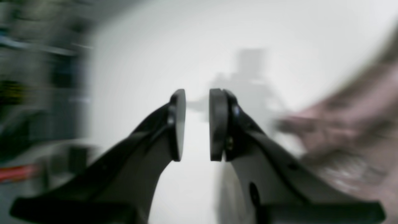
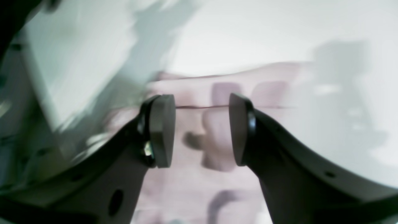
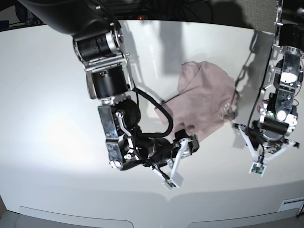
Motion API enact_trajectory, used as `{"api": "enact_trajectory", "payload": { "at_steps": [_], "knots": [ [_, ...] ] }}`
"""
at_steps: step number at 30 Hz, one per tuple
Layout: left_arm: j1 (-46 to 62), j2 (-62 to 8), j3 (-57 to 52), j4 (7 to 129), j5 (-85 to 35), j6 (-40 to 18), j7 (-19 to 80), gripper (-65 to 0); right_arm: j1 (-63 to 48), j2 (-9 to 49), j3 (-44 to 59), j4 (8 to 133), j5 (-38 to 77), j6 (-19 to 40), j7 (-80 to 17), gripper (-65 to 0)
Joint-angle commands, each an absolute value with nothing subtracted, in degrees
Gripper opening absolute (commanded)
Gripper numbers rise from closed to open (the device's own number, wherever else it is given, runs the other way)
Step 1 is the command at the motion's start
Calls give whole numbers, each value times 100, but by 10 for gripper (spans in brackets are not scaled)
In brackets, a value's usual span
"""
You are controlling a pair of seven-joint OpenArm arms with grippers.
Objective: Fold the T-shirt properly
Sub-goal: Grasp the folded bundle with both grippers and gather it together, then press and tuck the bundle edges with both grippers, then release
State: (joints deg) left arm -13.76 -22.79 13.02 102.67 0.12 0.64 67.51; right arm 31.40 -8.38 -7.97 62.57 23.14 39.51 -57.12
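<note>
The T-shirt (image 3: 204, 102) is a dusty pink cloth lying crumpled on the white table (image 3: 57, 95), right of centre. My right gripper (image 3: 190, 140) hovers at the shirt's near-left edge. In the right wrist view that gripper (image 2: 202, 130) is open, with nothing between the pads and blurred pink T-shirt (image 2: 192, 186) below and beyond it. My left gripper (image 3: 240, 128) sits just off the shirt's right edge. In the left wrist view it (image 1: 197, 124) shows a narrow gap between the pads with nothing in it, and the T-shirt (image 1: 342, 124) is a blur to its right.
Both wrist views are smeared by motion. The right arm's bulky black links (image 3: 104, 71) reach in from the top left above the table. Dark equipment and cables (image 3: 156, 7) line the far edge. The table's front edge (image 3: 156, 202) runs close below both grippers.
</note>
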Motion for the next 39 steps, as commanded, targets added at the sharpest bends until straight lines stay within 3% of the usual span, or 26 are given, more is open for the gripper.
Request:
{"api": "enact_trajectory", "payload": {
  "at_steps": [1,9,16,22,31,39],
  "knots": [
    [-1352,-2206,1271,10372,-108,78,6622,-526,3350,-900,-788,6333,2303,4000,-5524,-364],
    [-307,-1092,1271,10372,-458,62,6469,-526,3400,-900,-790,6145,1575,4000,-4718,-364],
    [-257,-735,1282,10425,-464,56,6661,-526,3848,-900,-790,4451,1002,3983,-4182,-364],
    [117,-836,1282,10130,-563,40,5710,-526,3854,-900,-921,4252,1079,3999,-4821,-364],
    [-40,-873,1280,8523,-541,-307,5140,-526,3787,-150,-2860,4298,1925,4000,-5485,-364],
    [-521,-1055,1282,8291,62,-714,4792,-526,3756,360,-3651,4654,2779,4000,-6195,-364]
  ]
}}
